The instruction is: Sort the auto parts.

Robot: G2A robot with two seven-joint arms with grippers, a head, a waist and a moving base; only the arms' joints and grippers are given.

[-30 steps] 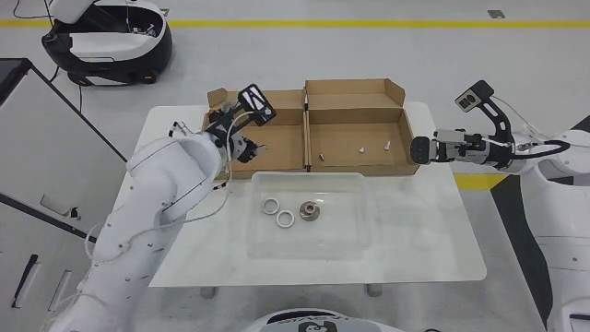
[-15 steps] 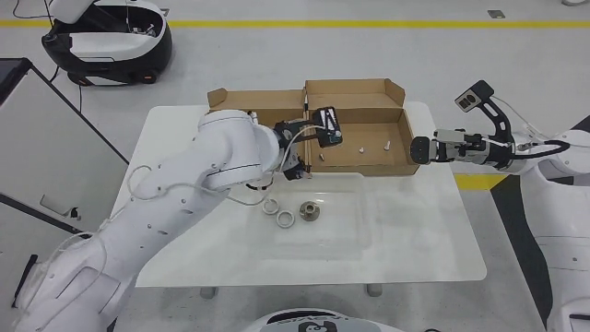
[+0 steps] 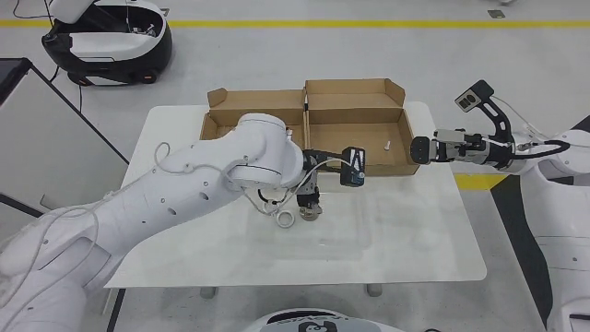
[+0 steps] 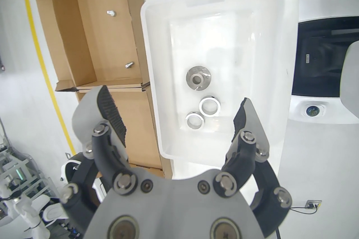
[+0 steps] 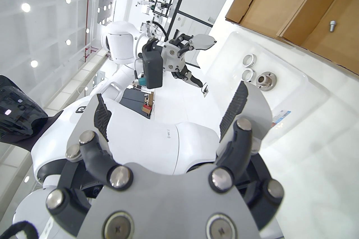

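Observation:
A clear plastic tray [image 4: 151, 27] holds a metal flange [image 4: 198, 78] and two silver rings [image 4: 210, 106] [image 4: 194, 120]. My left gripper [image 4: 174, 100] hangs open above the tray end nearest those parts, with nothing between its fingers. In the top view it [image 3: 314, 191] sits just beside the flange [image 3: 309, 210] and one ring [image 3: 286, 219]. Three bolts [image 4: 111, 13] lie in the right compartment of the cardboard box [image 3: 355, 101]. My right gripper [image 3: 419, 150] is open and empty at the box's right end; its wrist view shows the left gripper [image 5: 207, 62] farther off.
The white table [image 3: 433, 240] has bare room right of the tray and in front of it. A black-and-white robot base [image 3: 106, 41] stands on the floor at the back left. A black-framed panel [image 3: 37, 120] stands left of the table.
My left arm has swung from the box's left compartment rightwards and forwards, ending over the tray. The right arm has kept still.

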